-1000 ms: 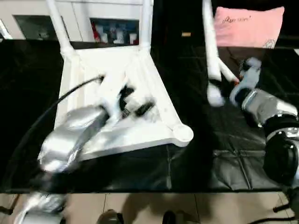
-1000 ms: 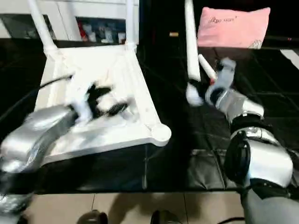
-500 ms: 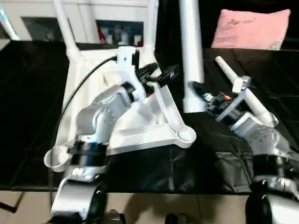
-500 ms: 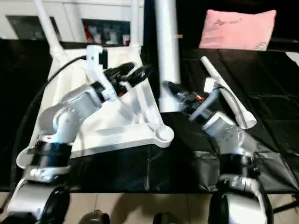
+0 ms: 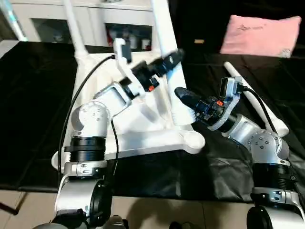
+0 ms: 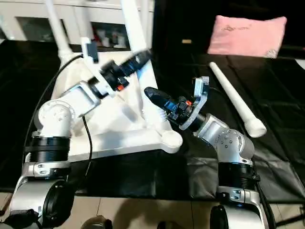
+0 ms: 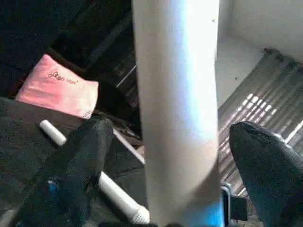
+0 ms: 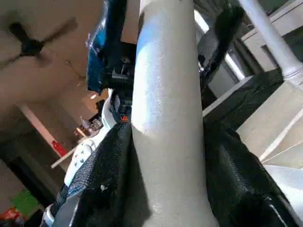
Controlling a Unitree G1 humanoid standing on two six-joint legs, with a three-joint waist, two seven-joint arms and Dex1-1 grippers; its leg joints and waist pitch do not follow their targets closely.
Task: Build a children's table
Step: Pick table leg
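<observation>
The children's table's white tabletop (image 5: 143,138) lies underside up on the black surface, with a leg (image 5: 71,24) standing in its far left corner socket. My right gripper (image 5: 187,102) is shut on the lower end of another white leg (image 5: 167,38). It holds that leg nearly upright and leaning a little, its foot just above the tabletop near the front right socket (image 5: 193,139). Higher up, my left gripper (image 5: 171,59) is open and straddles the same leg, its fingers (image 7: 85,161) standing off on either side. A third leg (image 6: 236,100) lies loose on the right.
A pink pillow (image 5: 259,28) rests at the back right of the black surface. A white cabinet with glass doors (image 5: 95,21) stands behind the tabletop. My left arm's black cable (image 5: 81,100) arcs over the tabletop's left side.
My right gripper has carried its leg left toward the tabletop's right edge. My left gripper has reached up around that leg. The camera view has shifted too.
</observation>
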